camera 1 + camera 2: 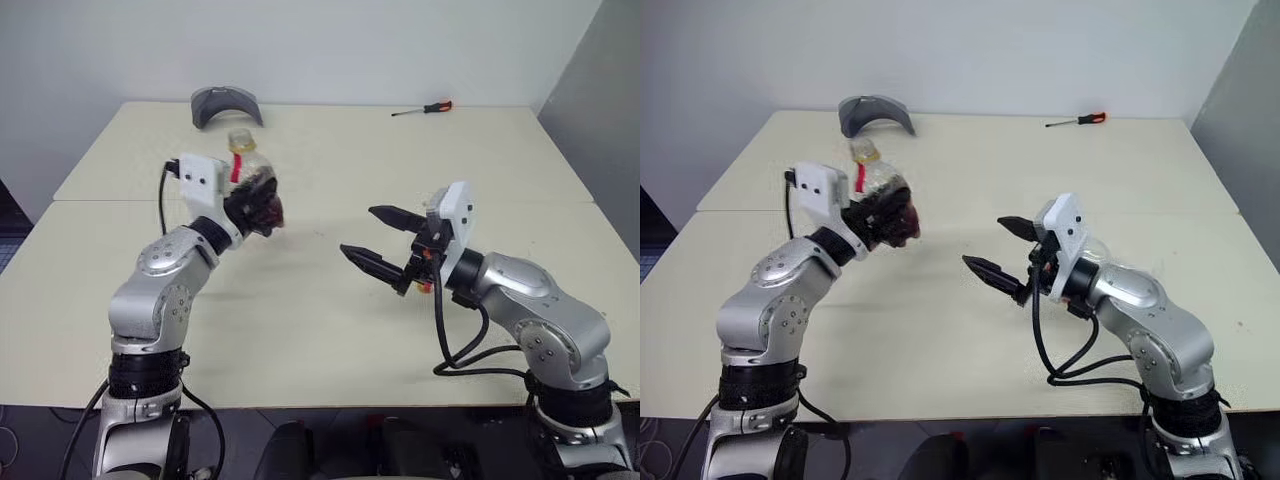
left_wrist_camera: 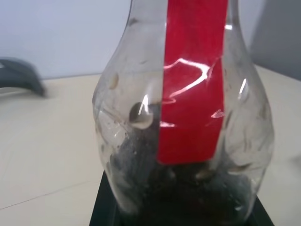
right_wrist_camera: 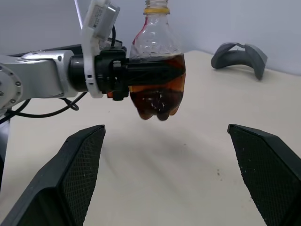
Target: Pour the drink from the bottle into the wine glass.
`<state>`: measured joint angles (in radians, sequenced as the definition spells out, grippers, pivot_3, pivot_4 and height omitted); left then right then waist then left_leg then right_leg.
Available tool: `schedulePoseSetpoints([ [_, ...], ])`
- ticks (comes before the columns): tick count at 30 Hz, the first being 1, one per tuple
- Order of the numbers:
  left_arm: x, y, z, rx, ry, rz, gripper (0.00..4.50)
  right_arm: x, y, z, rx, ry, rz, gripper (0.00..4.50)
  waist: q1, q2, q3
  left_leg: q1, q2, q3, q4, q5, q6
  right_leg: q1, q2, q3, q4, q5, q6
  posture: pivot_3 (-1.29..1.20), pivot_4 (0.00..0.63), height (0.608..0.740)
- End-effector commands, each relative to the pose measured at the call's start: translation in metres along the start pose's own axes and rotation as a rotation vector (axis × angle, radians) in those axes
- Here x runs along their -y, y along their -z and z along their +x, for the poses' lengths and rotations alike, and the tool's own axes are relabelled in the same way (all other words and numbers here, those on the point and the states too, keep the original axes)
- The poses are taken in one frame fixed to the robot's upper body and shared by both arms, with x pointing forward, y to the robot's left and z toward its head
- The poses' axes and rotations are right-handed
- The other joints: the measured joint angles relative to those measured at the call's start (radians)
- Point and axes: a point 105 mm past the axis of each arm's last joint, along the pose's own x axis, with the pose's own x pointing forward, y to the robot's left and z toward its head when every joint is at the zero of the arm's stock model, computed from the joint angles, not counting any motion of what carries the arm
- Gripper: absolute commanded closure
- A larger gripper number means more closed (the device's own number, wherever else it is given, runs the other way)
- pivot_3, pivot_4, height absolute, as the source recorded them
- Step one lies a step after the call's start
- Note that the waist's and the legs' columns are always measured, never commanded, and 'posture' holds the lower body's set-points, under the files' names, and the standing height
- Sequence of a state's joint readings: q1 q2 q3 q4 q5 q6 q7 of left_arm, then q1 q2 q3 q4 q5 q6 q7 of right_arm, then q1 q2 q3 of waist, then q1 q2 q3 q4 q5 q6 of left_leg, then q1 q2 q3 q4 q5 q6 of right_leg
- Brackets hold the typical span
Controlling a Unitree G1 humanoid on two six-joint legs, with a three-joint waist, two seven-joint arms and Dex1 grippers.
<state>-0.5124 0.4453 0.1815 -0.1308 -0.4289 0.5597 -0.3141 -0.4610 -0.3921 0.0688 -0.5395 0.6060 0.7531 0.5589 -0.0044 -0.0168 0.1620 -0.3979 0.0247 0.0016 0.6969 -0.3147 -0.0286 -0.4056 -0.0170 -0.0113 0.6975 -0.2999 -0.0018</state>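
Bottle: the small squat clear plastic bottle (image 3: 157, 70) with a red label strip and yellow neck ring hangs upright above the table, well clear of its surface.
Drink: the dark reddish-brown liquid (image 3: 157, 94) fills the lower half of the bottle.
Left gripper: the left gripper (image 1: 258, 205) has its black fingers clamped around the bottle's belly.
Right gripper: the right gripper (image 1: 385, 240) hovers near the bottle, jaws wide apart and empty, facing it.
Cap: the cap is off.
Table: the cream tabletop (image 1: 330, 320) carries a grey curved piece (image 1: 226, 104) and a red-handled screwdriver (image 1: 424, 108) at the far edge.
Progress: the uncapping is done.
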Motion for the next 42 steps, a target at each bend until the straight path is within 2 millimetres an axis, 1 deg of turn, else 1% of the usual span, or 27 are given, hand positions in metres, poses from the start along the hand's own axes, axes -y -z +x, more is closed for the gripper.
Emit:
schedulePoseSetpoints([
  [1, -0.03, -0.027, -0.002, 0.109, -0.122, 0.062, 3.63, -0.005, -0.015, 0.008, 0.056, -0.074, -0.047, 0.06, 0.0, 0.0, 0.0, 0.0, 0.0, 0.0, 0.0, 0.0, 0.0, 0.0, 0.0, 0.0, 0.0, 0.0, 0.0, 0.0, 0.15, 0.74],
  [4, -0.051, -0.031, -0.002, 0.132, -0.201, 0.076, 3.63, -0.005, -0.024, 0.018, 0.088, -0.1, -0.048, 0.06, 0.0, 0.0, 0.0, 0.0, 0.0, 0.0, 0.0, 0.0, 0.0, 0.0, 0.0, 0.0, 0.0, 0.0, 0.0, 0.0, 0.15, 0.74],
  [6, -0.06, -0.031, -0.002, 0.138, -0.235, 0.092, 3.63, -0.006, -0.029, 0.024, 0.106, -0.115, -0.049, 0.06, 0.0, 0.0, 0.0, 0.0, 0.0, 0.0, 0.0, 0.0, -0.001, 0.0, 0.0, 0.0, 0.0, 0.0, 0.0, 0.0, 0.15, 0.74],
  [12, -0.076, -0.029, 0.0, 0.168, -0.301, 0.085, 3.63, -0.01, -0.035, 0.035, 0.128, -0.14, -0.051, 0.06, 0.0, -0.001, 0.0, -0.001, 0.0, 0.0, 0.0, 0.001, -0.002, 0.0, -0.001, 0.0, 0.0, 0.0, 0.0, 0.0, 0.15, 0.74],
  [15, -0.082, -0.021, 0.002, 0.163, -0.324, 0.048, 3.63, -0.012, -0.034, 0.04, 0.124, -0.149, -0.06, 0.06, 0.0, -0.001, 0.0, -0.001, 0.0, 0.0, 0.0, 0.001, -0.002, 0.0, -0.001, -0.001, 0.0, 0.0, 0.0, 0.0, 0.15, 0.74],
  [21, -0.086, -0.005, 0.004, 0.15, -0.329, 0.033, 3.63, -0.011, -0.037, 0.047, 0.143, -0.147, -0.06, 0.06, -0.001, -0.001, -0.001, -0.001, 0.0, 0.0, 0.0, 0.001, -0.002, -0.001, -0.001, -0.001, 0.0, 0.0, 0.0, 0.0, 0.15, 0.74],
  [24, -0.091, 0.001, 0.001, 0.155, -0.335, 0.059, 3.63, -0.01, -0.039, 0.05, 0.154, -0.14, -0.057, 0.06, -0.001, -0.001, -0.001, -0.001, 0.0, 0.0, 0.0, 0.001, -0.002, -0.001, -0.001, -0.001, 0.0, 0.0, 0.0, 0.0, 0.15, 0.74],
  [28, -0.096, 0.015, -0.003, 0.125, -0.346, 0.069, 3.63, -0.009, -0.038, 0.051, 0.151, -0.132, -0.059, 0.06, -0.001, -0.001, -0.001, -0.001, 0.0, 0.0, 0.0, 0.001, -0.002, -0.001, -0.001, -0.001, 0.0, 0.0, 0.0, 0.0, 0.15, 0.74],
  [32, -0.095, 0.034, -0.003, 0.077, -0.322, 0.06, 3.63, -0.011, -0.035, 0.049, 0.137, -0.133, -0.057, 0.06, -0.001, -0.001, -0.001, -0.001, 0.0, 0.0, 0.0, 0.001, -0.002, -0.001, -0.001, -0.001, 0.0, 0.0, 0.0, 0.0, 0.15, 0.74],
  [36, -0.088, 0.051, -0.003, 0.044, -0.292, 0.039, 3.63, -0.013, -0.037, 0.05, 0.14, -0.134, -0.05, 0.06, -0.002, -0.001, -0.001, -0.001, 0.0, 0.0, 0.0, 0.001, -0.002, -0.001, -0.001, -0.001, 0.0, 0.0, 0.0, 0.0, 0.15, 0.74],
  [42, -0.086, 0.055, -0.003, 0.041, -0.279, 0.031, 3.63, -0.011, -0.038, 0.047, 0.139, -0.12, -0.053, 0.06, -0.002, -0.002, -0.001, -0.001, 0.0, 0.0, 0.0, 0.001, -0.002, -0.001, -0.001, -0.001, 0.0, 0.0, 0.0, 0.0, 0.15, 0.74],
])
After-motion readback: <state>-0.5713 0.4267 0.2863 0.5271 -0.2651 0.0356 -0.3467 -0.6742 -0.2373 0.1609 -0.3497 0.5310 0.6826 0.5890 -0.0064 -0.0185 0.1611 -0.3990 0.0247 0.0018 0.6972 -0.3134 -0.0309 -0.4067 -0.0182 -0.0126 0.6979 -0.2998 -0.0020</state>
